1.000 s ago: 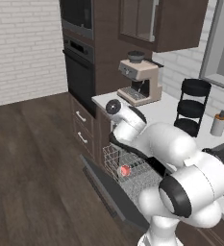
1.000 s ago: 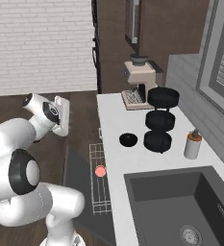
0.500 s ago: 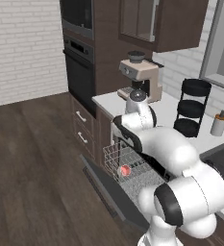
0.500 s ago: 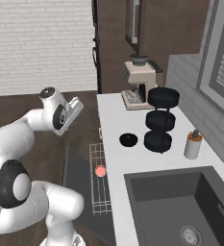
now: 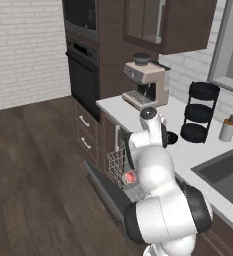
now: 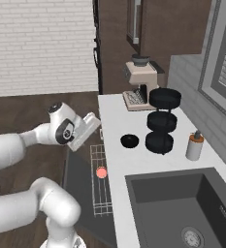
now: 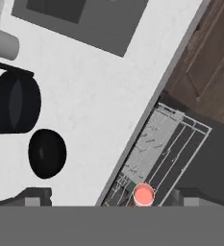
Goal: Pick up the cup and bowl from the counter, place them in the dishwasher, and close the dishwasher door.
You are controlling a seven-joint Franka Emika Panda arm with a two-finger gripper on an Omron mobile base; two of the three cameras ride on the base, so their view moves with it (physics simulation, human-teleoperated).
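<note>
The cup (image 6: 101, 172), white with a salmon-red inside, stands in the wire rack (image 6: 100, 193) of the dishwasher, above the dropped dishwasher door (image 6: 79, 193). In the hand view the cup (image 7: 143, 194) sits at the rack's (image 7: 167, 144) near end. The black bowl (image 6: 129, 141) rests on the pale counter (image 6: 113, 121), just in from its edge and beside the three-tier stand; the hand view shows the bowl (image 7: 47, 153) too. My gripper (image 6: 91, 124) hangs high over the counter's edge, left of the bowl. It is open and holds nothing, its fingertips (image 7: 34, 197) wide apart.
A black three-tier stand (image 6: 162, 121) and a coffee machine (image 6: 139, 81) stand behind the bowl. A white dispenser bottle (image 6: 194, 146) is by the wall and the dark sink (image 6: 182, 203) lies to the right. My own arm hides much of the counter in the left base view.
The arm has swung to the right, carrying the open hand from above the floor to the counter's edge near the bowl. The cup and the bowl have not moved.
</note>
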